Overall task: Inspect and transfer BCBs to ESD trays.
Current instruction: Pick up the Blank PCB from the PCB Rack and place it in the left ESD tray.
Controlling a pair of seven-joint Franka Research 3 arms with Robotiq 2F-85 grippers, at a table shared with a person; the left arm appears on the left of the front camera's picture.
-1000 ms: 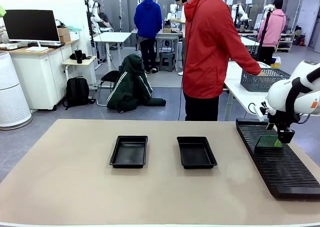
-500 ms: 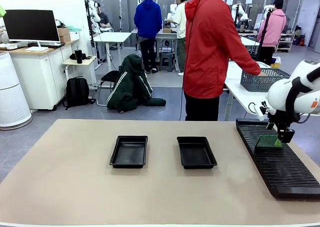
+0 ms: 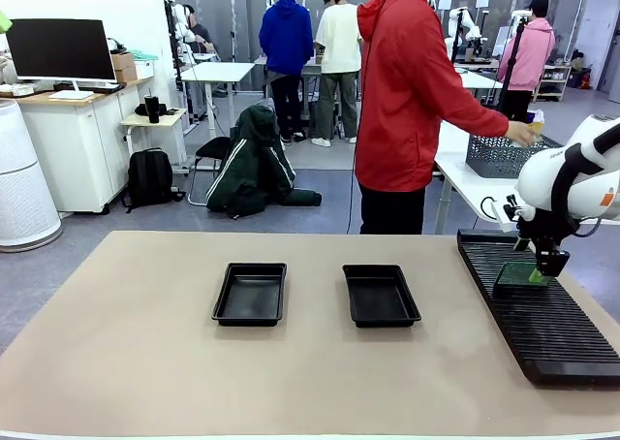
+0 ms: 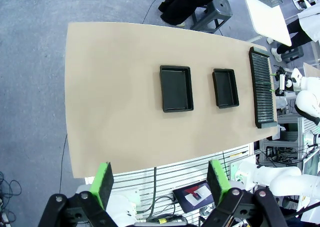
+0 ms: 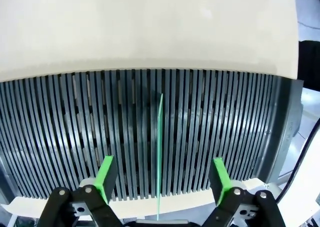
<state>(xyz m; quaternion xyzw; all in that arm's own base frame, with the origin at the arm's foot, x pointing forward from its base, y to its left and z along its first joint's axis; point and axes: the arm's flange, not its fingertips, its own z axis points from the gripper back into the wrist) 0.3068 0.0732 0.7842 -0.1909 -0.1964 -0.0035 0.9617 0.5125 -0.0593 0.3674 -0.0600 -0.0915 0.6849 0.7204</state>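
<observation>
Straddling a BCB (image 5: 160,137) upright in the ribbed rack (image 5: 75,117), the right end effector (image 5: 161,174) stands open, clear of it; the left end effector (image 4: 159,179) gapes empty.

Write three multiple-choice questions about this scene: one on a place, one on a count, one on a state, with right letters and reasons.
1. Where is the green board? A) in a tray B) in the ribbed rack C) flat on the table
2. How many black trays are on the table? A) two B) three C) one
3. The jaws of the right gripper are: A) shut on the board B) holding a tray C) open, astride the board
1 B, upright in a slot; 2 A, side by side; 3 C, gaps beside both pads.
</observation>
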